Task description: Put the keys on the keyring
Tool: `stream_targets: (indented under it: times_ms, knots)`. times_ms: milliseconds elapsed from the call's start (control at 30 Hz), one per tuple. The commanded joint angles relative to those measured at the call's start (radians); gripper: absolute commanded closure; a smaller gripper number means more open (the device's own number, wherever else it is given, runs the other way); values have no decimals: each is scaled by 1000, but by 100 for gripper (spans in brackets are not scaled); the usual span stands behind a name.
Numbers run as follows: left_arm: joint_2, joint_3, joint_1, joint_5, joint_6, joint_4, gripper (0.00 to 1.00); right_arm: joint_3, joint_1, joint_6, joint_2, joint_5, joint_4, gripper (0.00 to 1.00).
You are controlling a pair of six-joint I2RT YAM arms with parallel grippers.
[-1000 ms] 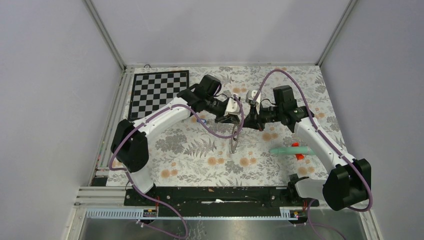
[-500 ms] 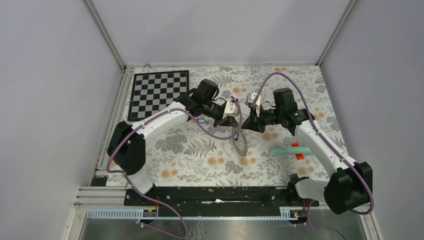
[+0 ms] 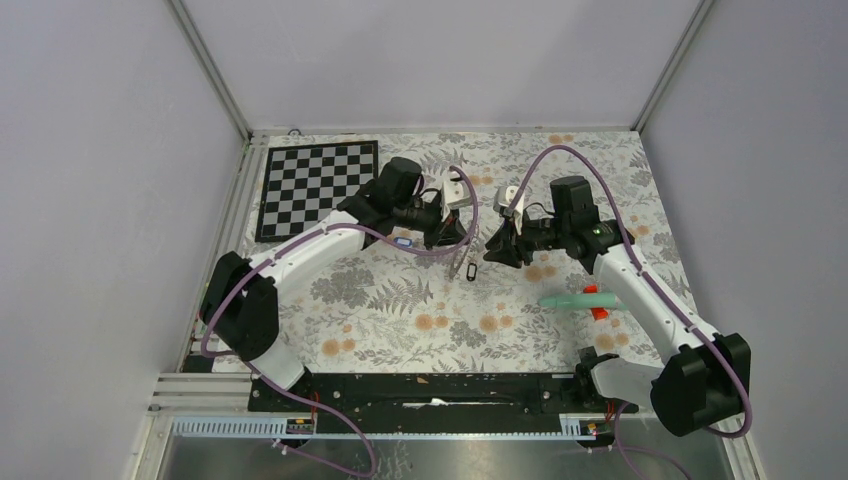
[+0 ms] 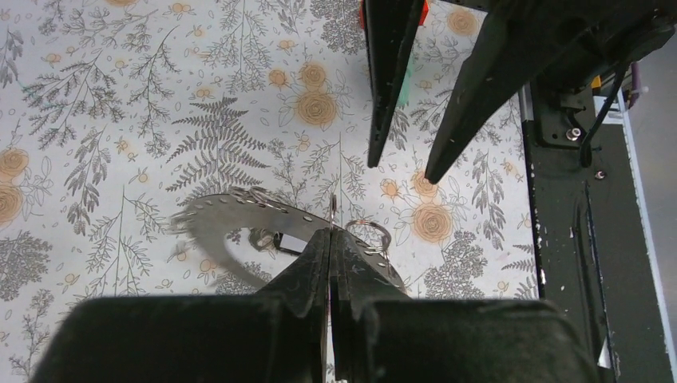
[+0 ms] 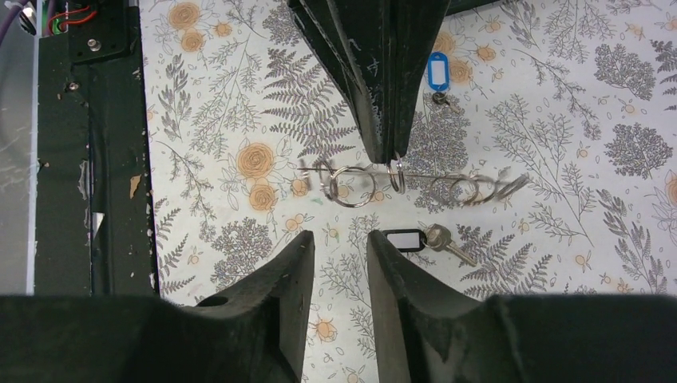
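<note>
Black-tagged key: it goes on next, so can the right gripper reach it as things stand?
Probably yes: the right gripper is open, the black-tagged key lies uncovered close to it, and the keyring in the left gripper hangs clear of it.

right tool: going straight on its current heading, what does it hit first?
Probably the keyring, held edge-on across its path by the shut left tool. The black-tagged key lies just beside that line; depth there is unclear.
</note>
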Motion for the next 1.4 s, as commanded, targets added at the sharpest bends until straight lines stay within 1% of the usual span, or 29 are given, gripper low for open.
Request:
stream_targets:
  times_ms: [0, 67, 133, 233, 367, 500, 667, 833, 900, 933, 967, 1033, 1200, 1367]
  knots:
    - [-61, -2, 2, 26, -60, 75, 100, 38, 3, 12, -31, -3, 16, 58]
    - [-69, -15, 2, 69, -53, 79, 100, 49, 3, 46, -28, -12, 34, 53]
    - [-74, -35, 2, 127, -33, 85, 100, 58, 3, 66, -25, -31, 48, 51]
    - [-80, -61, 2, 217, 8, 89, 100, 59, 3, 73, -27, -49, 54, 49]
    - [-82, -84, 9, 295, 29, 101, 100, 36, 3, 62, -39, -83, 54, 48]
    - [-82, -99, 11, 340, 27, 125, 100, 19, 3, 66, -41, -131, 56, 48]
    - [-85, -132, 11, 367, 29, 168, 100, 6, 4, 71, -39, -181, 54, 52]
    - [-89, -152, 11, 388, 105, 172, 100, -22, 3, 76, -35, -218, 61, 54]
    - [-90, -143, 12, 379, 170, 131, 100, -34, 3, 66, -33, -217, 55, 55]
    - [-86, -111, 13, 354, 380, -3, 100, -43, 3, 50, -33, -198, 45, 56]
    - [-84, -96, 13, 341, 472, -68, 100, -48, 3, 46, -34, -186, 47, 57]
    - [-82, -69, 13, 297, 610, -165, 100, -56, 3, 42, -38, -167, 52, 58]
    - [-98, -45, 13, 237, 832, -306, 100, -70, 3, 36, -35, -155, 57, 59]
    - [-134, -56, 13, 206, 930, -363, 100, -77, 3, 38, -25, -167, 61, 59]
